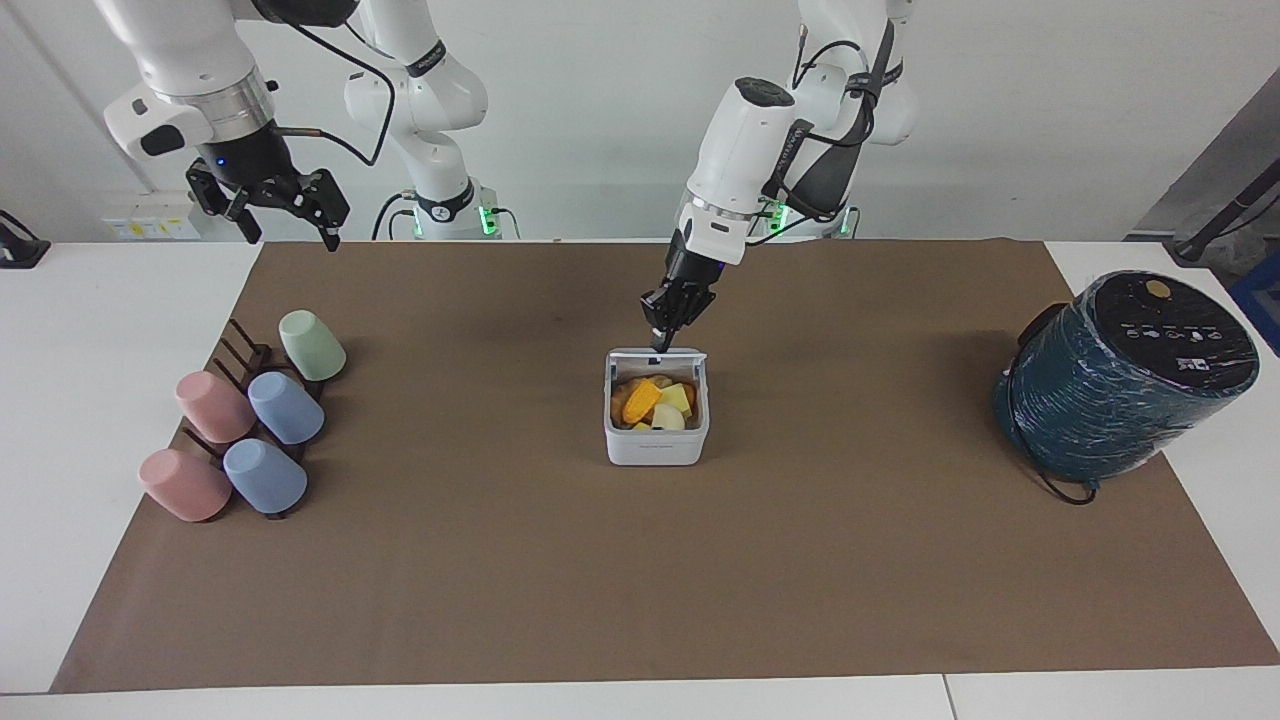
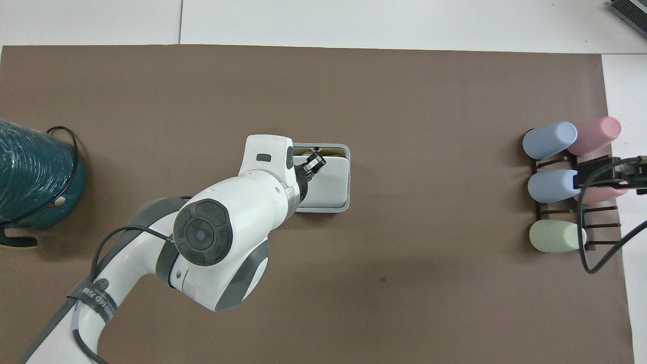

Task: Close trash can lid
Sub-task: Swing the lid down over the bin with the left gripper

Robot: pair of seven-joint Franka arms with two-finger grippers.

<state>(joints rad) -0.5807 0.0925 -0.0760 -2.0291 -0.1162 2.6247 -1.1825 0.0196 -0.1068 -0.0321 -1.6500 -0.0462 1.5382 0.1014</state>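
Observation:
The small white trash can (image 1: 656,442) stands at the middle of the brown mat, with orange and yellow pieces (image 1: 652,402) inside. Its lid (image 1: 657,354) is hinged on the side nearer the robots and tilts well down over the opening. In the overhead view the lid (image 2: 329,184) covers most of the can (image 2: 347,151). My left gripper (image 1: 661,338) is shut, with its tip on the lid's raised edge; it also shows in the overhead view (image 2: 314,163). My right gripper (image 1: 288,225) is open and empty, waiting in the air over the cup rack's end.
A large dark teal cylinder (image 1: 1125,375) with a black cable lies at the left arm's end of the mat. A dark rack (image 1: 245,355) with several pastel cups stands at the right arm's end. The brown mat (image 1: 640,580) covers the table.

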